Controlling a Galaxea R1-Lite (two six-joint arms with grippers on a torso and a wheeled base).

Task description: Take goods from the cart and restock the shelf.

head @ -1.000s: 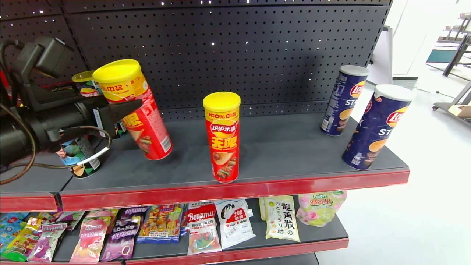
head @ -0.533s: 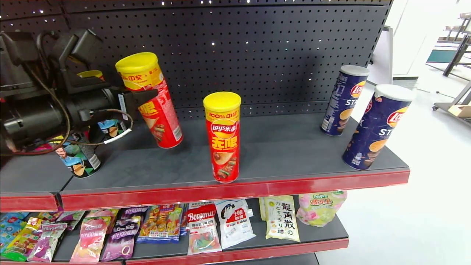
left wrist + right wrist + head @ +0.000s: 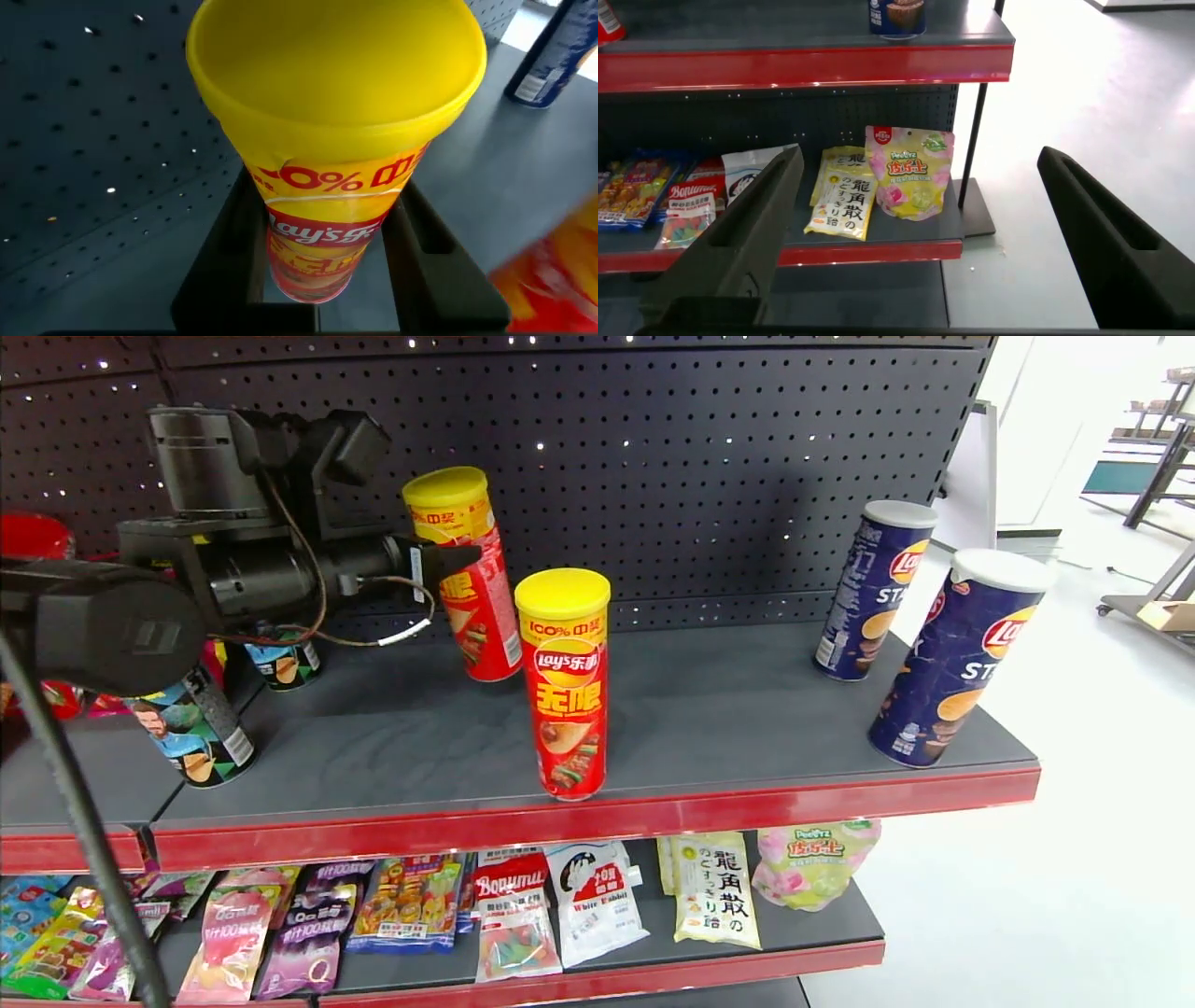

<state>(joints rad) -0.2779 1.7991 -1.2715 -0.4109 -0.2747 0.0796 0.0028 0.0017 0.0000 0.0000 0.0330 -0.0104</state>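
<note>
Red can, yellow lid, tilted, pinched by left pincer; carried rightward over shelf since earlier, now behind upright can. Right pincer spread.

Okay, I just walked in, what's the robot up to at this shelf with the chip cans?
It is restocking. The left pincer is shut on a red chip can, held tilted over the back of the top shelf, near the pegboard. Whether its base touches the shelf is unclear. A second red can stands at the front edge, and two blue cans stand off to the right. The right pincer hangs open and empty, lower down, facing the snack bags.
</note>
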